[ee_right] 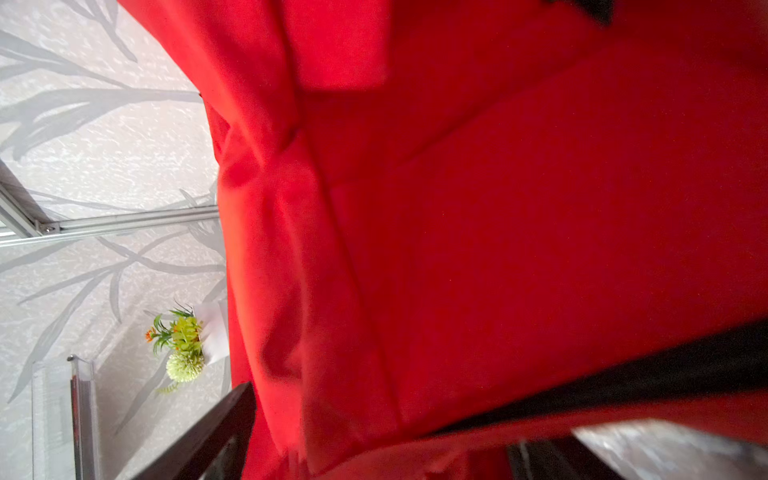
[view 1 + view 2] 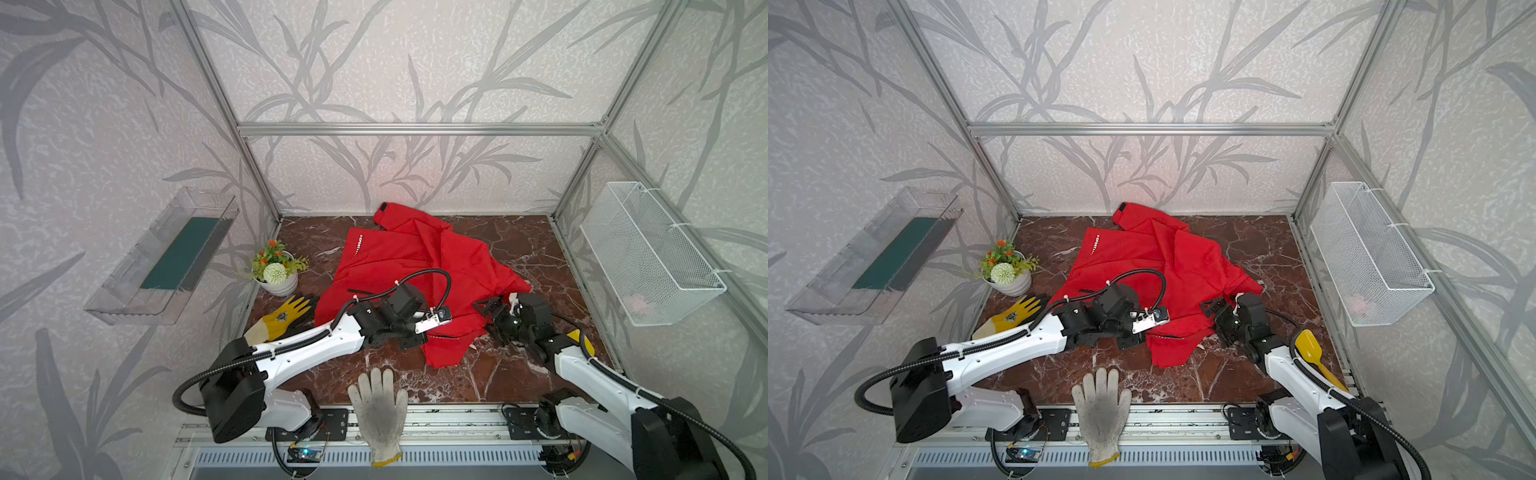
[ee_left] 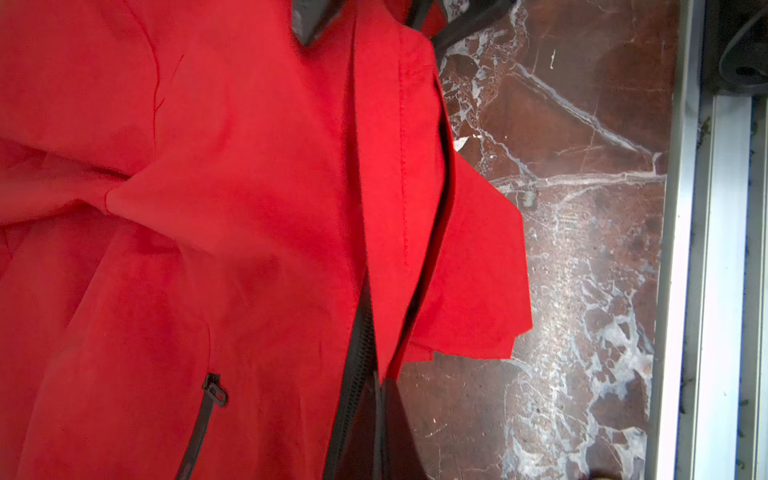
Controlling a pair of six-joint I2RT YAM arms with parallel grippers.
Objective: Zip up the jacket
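The red jacket (image 2: 415, 266) (image 2: 1142, 266) lies crumpled on the marble table, collar end toward the right. My left gripper (image 2: 419, 337) (image 2: 1139, 340) is at the jacket's near front edge. In the left wrist view its fingers (image 3: 365, 432) are pressed together on the edge, where the black front zipper (image 3: 358, 349) runs in; a pocket zipper pull (image 3: 214, 388) lies beside it. My right gripper (image 2: 487, 318) (image 2: 1214, 322) stands open at the jacket's right edge. In the right wrist view red fabric (image 1: 498, 208) fills the space between its wide-apart fingers (image 1: 216, 432).
A white glove (image 2: 380, 411) hangs over the front rail and a yellow glove (image 2: 286, 316) lies left of the jacket. A flower pot (image 2: 276, 270) stands at the back left. A yellow spatula (image 2: 1308, 345) lies by the right arm. A wire basket (image 2: 648, 253) and a clear tray (image 2: 166, 253) hang on the side walls.
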